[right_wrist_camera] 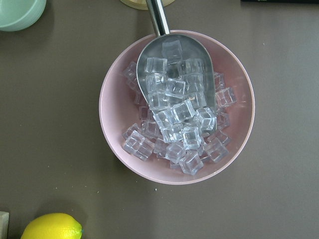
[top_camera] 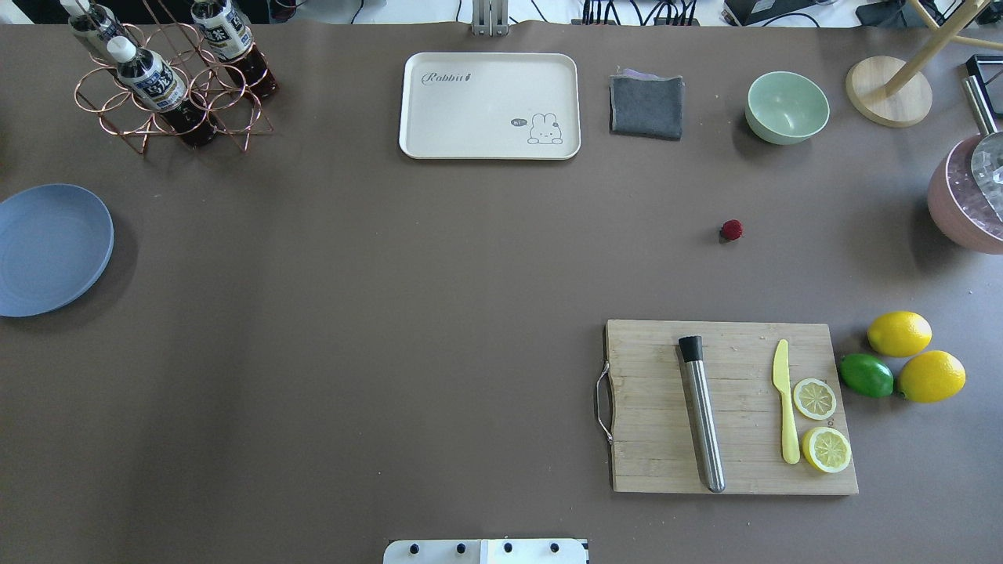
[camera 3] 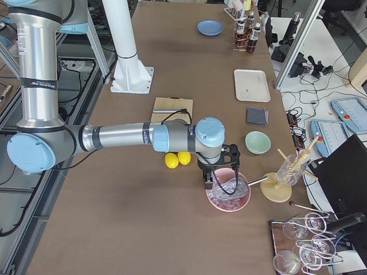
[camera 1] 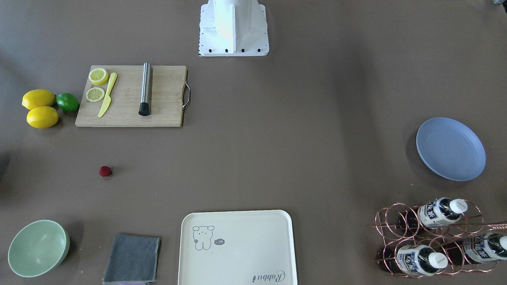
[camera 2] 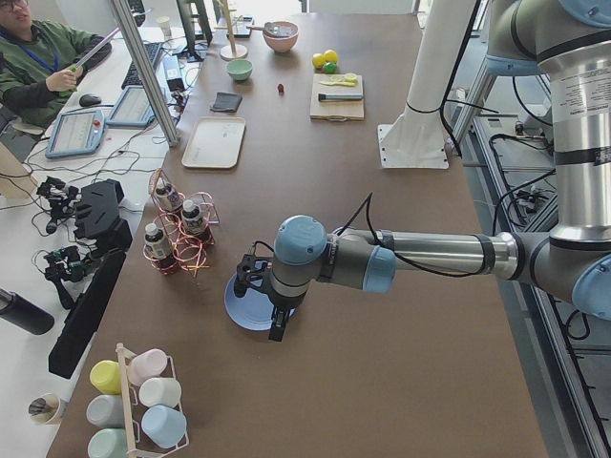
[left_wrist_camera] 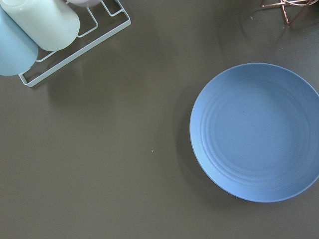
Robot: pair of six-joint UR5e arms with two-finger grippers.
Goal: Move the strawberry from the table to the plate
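Resting on the matte grey-brown table (top_camera: 470, 274), the tiny dark red strawberry (top_camera: 732, 229) lies nearer the right gripper (camera 3: 208, 182), toward table centre from it; the round light-blue plate (top_camera: 47, 249) sits far off, near the left gripper (camera 2: 278, 326). Finger spread is wide for both.

The right arm (camera 3: 120, 136) was seen stretched across the table (camera 3: 143, 229), its gripper (camera 3: 211, 181) held over a pink bowl (camera 3: 243, 201) of ice cubes (camera 3: 225, 193), the jaws wide open. Two lemons (camera 3: 171, 160) were found just beside the arm, and the plate (camera 3: 210, 27) was set well apart at the far end
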